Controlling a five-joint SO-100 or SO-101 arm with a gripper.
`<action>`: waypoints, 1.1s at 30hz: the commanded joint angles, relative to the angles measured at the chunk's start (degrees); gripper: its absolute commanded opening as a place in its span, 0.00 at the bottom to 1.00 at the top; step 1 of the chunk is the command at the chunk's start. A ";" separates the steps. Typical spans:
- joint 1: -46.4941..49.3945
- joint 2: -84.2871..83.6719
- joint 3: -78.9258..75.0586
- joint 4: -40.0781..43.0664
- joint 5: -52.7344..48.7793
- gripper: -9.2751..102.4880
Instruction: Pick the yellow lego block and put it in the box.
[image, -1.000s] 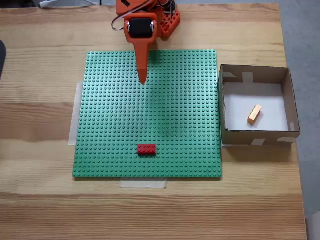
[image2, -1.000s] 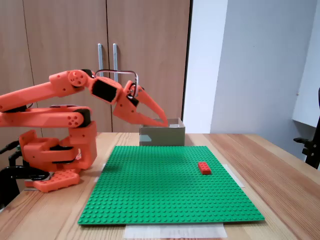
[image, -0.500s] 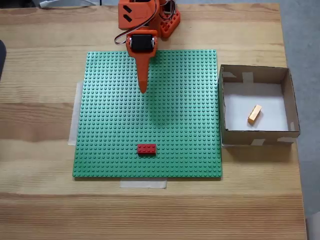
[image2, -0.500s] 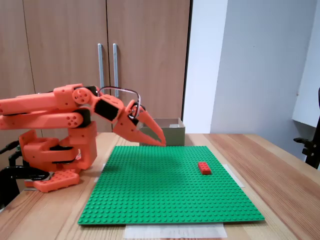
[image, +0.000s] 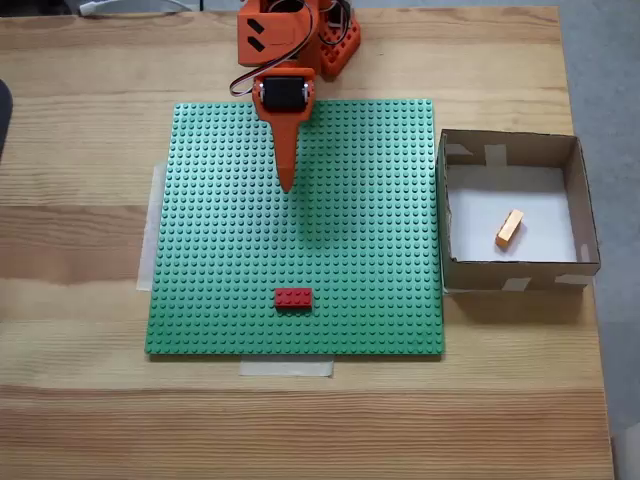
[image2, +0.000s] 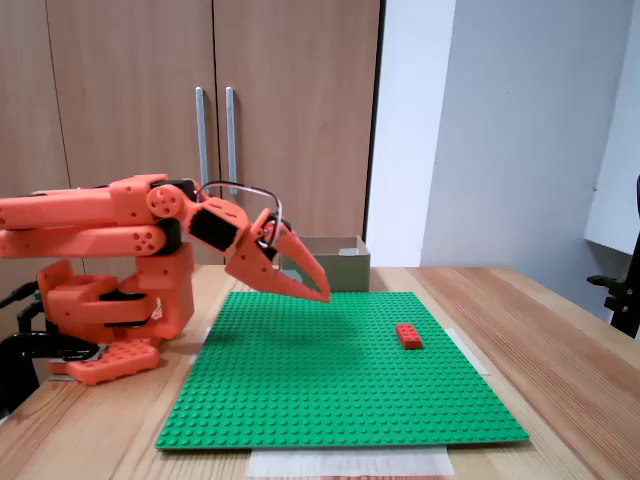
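Yellow lego block (image: 510, 227) lying tilted on the white bottom of the box (image: 515, 270), box on the counter (image: 80, 260) just beside the green baseplate (image: 380, 200), red brick (image: 293, 297) on it, orange gripper's (image: 287, 183) jaws clenched, empty, above the baseplate.

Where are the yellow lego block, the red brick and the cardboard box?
yellow lego block (image: 510, 227): a fixed view from above, middle of its top face.
red brick (image: 293, 297): a fixed view from above, centre of its studded top.
cardboard box (image: 510, 271): a fixed view from above, its near wall.
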 joint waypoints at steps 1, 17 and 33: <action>0.44 0.53 0.62 0.00 0.70 0.07; 0.62 1.85 0.70 7.12 1.14 0.07; 1.05 3.52 0.70 9.84 1.93 0.07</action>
